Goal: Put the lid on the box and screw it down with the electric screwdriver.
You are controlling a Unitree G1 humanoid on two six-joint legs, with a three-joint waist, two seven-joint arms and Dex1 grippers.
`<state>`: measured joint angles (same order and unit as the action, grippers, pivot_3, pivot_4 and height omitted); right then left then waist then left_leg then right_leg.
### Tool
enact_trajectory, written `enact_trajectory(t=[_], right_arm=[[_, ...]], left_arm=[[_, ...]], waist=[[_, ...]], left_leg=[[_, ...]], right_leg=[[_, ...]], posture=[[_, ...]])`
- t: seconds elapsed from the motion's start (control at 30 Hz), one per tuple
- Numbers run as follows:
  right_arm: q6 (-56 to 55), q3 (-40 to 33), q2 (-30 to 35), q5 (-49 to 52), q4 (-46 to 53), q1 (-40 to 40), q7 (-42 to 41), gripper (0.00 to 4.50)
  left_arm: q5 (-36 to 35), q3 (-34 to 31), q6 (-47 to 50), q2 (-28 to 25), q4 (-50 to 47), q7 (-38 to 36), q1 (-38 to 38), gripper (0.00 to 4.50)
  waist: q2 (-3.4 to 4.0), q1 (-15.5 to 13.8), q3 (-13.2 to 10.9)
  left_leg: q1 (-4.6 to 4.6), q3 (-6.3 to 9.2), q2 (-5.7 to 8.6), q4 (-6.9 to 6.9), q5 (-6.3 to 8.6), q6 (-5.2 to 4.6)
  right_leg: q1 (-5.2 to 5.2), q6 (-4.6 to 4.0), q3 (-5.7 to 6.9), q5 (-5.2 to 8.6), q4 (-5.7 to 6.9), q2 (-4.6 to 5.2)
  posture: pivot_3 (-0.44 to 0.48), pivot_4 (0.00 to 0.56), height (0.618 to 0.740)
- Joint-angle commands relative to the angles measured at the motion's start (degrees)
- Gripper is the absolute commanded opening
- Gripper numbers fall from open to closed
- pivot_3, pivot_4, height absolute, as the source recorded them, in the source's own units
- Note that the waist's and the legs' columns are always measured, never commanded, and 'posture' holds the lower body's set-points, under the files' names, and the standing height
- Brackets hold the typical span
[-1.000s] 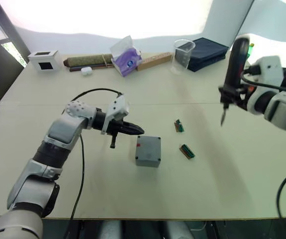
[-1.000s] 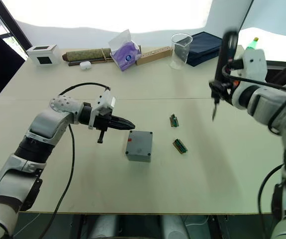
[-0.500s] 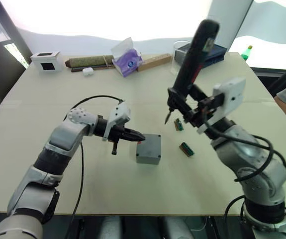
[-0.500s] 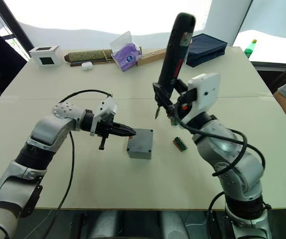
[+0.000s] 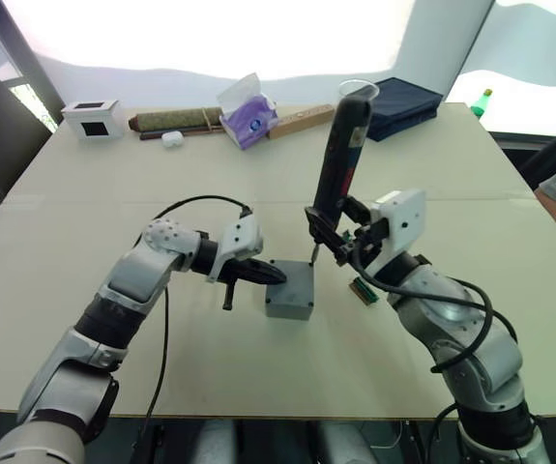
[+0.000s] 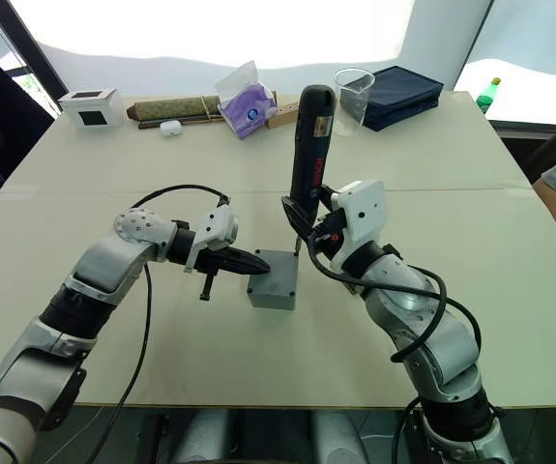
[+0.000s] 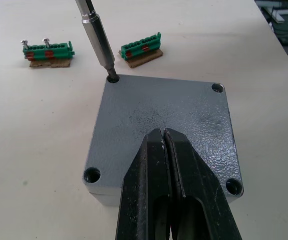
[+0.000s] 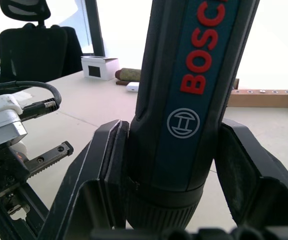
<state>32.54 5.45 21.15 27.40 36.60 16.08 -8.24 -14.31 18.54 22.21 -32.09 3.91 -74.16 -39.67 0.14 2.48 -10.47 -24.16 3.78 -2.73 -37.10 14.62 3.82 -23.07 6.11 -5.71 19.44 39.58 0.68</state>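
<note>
Left wrist view: the lid (image 7: 164, 120) sits on the box (image 5: 289, 290) mid-table. The left gripper (image 7: 165, 150), pinched shut on nothing, presses the lid's top. The right gripper (image 8: 174, 165) squeezes the electric screwdriver (image 5: 339, 159); its bit stands in the lid's eleven o'clock corner hole.

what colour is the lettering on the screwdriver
Red, on the electric screwdriver's dark body; clearest in the right wrist view.
</note>
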Motion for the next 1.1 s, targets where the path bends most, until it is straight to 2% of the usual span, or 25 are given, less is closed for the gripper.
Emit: enact_trajectory(t=[0.03, 0.23, 0.47, 0.63, 0.73, 0.83, 1.1], right_arm=[[-2.8, 0.0, -1.4, -1.9, 1.5, 0.5, -0.7, 2.12], [-3.9, 1.0, -2.8, -4.6, 0.6, -0.8, -1.9, 2.12], [-1.1, 4.5, -0.1, -9.0, -1.4, -5.5, -4.4, 2.12], [1.0, 4.0, -1.3, -9.1, -3.4, -7.1, -3.8, 2.12], [0.7, 3.5, -2.4, -9.0, -4.4, -7.5, -3.8, 2.12], [1.5, 5.1, -2.1, -10.8, -6.1, -7.4, -4.1, 2.12], [2.3, 6.9, -2.5, -12.5, -7.9, -7.5, -4.6, 2.12]], left_arm=[[1.3, 0.8, 0.7, -0.1, 0.9, 0.2, 0.6, 0.0], [1.4, 0.8, 0.7, -0.2, 1.5, 0.2, 0.5, 0.0], [2.2, 1.3, 0.0, -0.8, 1.9, 0.0, 1.0, 0.0], [3.4, 2.1, -1.2, -1.4, 2.1, 0.0, 2.2, 0.0], [4.3, 2.6, -2.2, -1.8, 2.1, -0.1, 2.8, 0.0], [4.1, 2.5, -1.9, -1.8, 1.4, -0.1, 3.4, 0.0], [4.0, 2.4, -1.1, -1.7, 0.4, 0.3, 4.1, 0.0]], waist=[[0.0, 0.0, 0.0], [0.0, 0.0, 0.0], [-0.03, 0.0, 0.1], [-0.3, 0.1, 0.7], [-0.39, 0.0, 1.0], [-0.47, 0.1, 1.1], [-0.66, 0.0, 1.6]], left_leg=[[0.01, 0.0, 0.0, 0.0, 0.0, 0.0], [0.27, 0.0, 0.0, 0.03, 0.06, -0.11], [0.79, 0.0, 0.0, 0.1, 0.2, -0.35], [0.9, 0.02, -0.01, 0.11, 0.22, -0.38], [1.13, 0.04, -0.02, 0.15, 0.25, -0.43], [1.9, -0.01, -0.01, 0.27, 0.47, -0.8], [2.13, 0.01, -0.02, 0.27, 0.61, -1.02]], right_leg=[[0.01, 0.0, 0.0, 0.0, 0.0, 0.0], [0.28, 0.0, 0.0, 0.0, -0.04, 0.0], [0.8, 0.0, 0.0, 0.01, -0.14, -0.01], [0.92, 0.0, 0.0, 0.02, -0.15, -0.03], [1.18, -0.01, 0.0, 0.03, -0.21, -0.04], [1.99, -0.05, 0.0, 0.09, -0.51, -0.04], [2.22, -0.1, 0.0, 0.25, -0.5, -0.04]], posture=[[0.0, 0.15, 0.737], [0.0, 0.15, 0.737], [0.0, 0.15, 0.737], [0.0, 0.15, 0.737], [0.0, 0.15, 0.737], [0.0, 0.15, 0.737], [0.0, 0.15, 0.737]])
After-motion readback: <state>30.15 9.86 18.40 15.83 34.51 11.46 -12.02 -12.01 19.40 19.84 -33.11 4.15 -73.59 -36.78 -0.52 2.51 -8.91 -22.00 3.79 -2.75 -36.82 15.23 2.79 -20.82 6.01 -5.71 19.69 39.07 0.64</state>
